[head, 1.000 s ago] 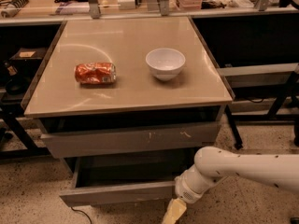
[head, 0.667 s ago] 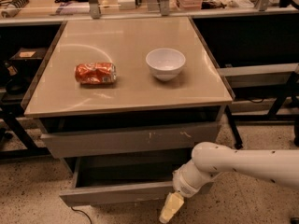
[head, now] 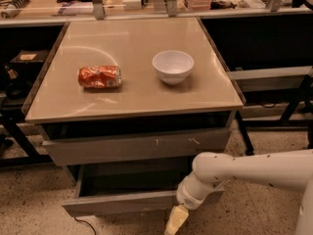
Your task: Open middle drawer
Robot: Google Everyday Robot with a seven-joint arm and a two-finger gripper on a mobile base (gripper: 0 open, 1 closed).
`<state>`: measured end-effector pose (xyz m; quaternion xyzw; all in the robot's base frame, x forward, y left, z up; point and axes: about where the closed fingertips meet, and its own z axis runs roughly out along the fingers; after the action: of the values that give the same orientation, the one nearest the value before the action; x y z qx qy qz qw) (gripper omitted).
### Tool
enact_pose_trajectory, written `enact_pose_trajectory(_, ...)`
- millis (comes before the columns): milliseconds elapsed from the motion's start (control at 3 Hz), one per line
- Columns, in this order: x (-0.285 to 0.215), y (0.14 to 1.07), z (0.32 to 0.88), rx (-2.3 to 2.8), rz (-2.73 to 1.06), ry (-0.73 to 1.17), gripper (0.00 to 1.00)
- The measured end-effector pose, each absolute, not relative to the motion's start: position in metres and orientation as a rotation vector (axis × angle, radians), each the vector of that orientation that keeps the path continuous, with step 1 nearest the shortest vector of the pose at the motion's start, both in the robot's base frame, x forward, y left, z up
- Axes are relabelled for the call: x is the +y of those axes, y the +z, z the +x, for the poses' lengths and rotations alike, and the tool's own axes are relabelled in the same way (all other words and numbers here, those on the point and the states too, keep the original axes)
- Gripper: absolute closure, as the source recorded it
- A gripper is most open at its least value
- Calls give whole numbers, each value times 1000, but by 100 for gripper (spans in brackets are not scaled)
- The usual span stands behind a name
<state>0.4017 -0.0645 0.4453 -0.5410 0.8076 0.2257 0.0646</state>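
The middle drawer (head: 117, 203) is the plain grey front below the scratched top drawer (head: 137, 150). It stands pulled out, and its grey interior (head: 129, 182) shows. My white arm (head: 254, 173) reaches in from the right. My gripper (head: 175, 220), with a yellowish tip, hangs just in front of the drawer's front panel near its right end, low against the floor. Its lower part runs off the bottom of the view.
On the tan tabletop (head: 132, 89) lie a crushed red can (head: 99, 77) and a white bowl (head: 172, 66). Dark shelving and table legs (head: 293, 106) stand at both sides. A speckled floor (head: 34, 204) lies in front, with a cable (head: 85, 224) near the drawer's left corner.
My arm and gripper have shifted slightly to the left along the drawer front. The drawer stays pulled out about as far as before.
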Motion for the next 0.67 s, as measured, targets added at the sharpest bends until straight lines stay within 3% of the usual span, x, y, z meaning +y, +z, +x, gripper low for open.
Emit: enact_pose_trajectory(667, -69, 437, 383, 2495, -1630, 714, 0)
